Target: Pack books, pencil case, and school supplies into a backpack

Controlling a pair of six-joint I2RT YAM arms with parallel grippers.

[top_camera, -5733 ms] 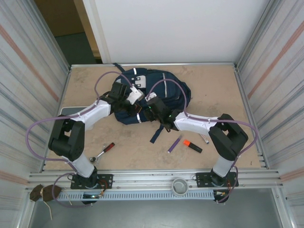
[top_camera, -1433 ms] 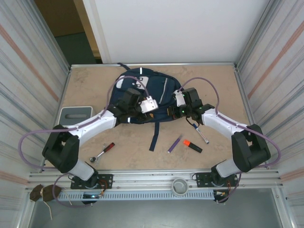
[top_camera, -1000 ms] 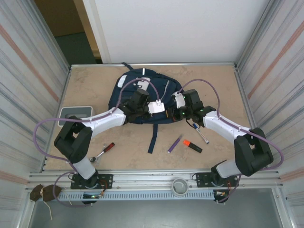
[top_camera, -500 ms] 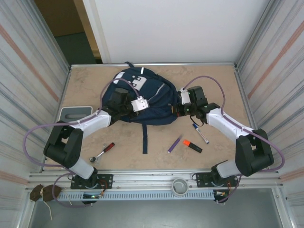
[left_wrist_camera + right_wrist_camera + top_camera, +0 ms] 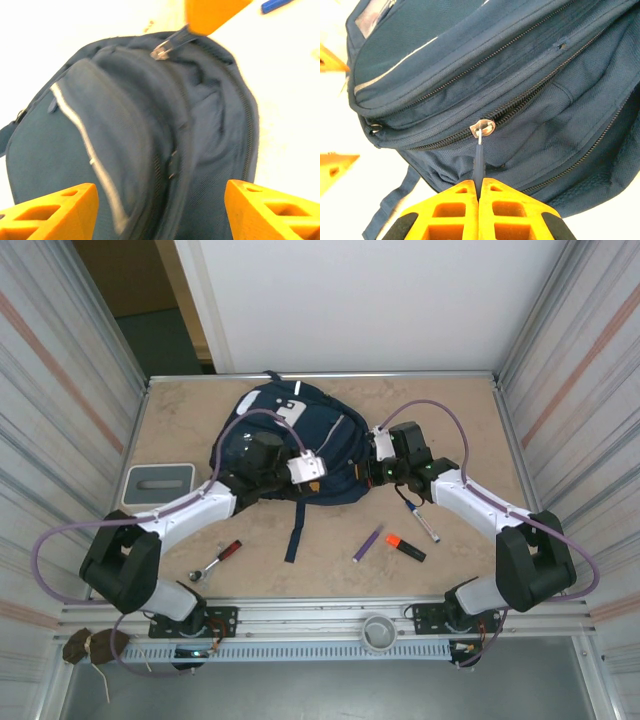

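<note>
Looking down from overhead, found the large navy-blue, white-striped fabric backpack (image 5: 300,435) slumped toward the back of the beige table (image 5: 470,430), with a purple pen (image 5: 368,542), an orange black-capped highlighter (image 5: 405,547) and a white blue-capped marker (image 5: 422,520) loose nearer the arms, to its right. Through the left wrist camera, saw the left gripper (image 5: 160,210) spread wide, hovering over creased cloth. Through the right wrist camera, saw the right gripper (image 5: 479,186) pinched together on the thin blue zipper pull (image 5: 478,155). Judged the bag soft, light and apt to drag along; best pinned by its fabric opposite the pull. Could not make out any contents, nor whether zipped fully.
</note>
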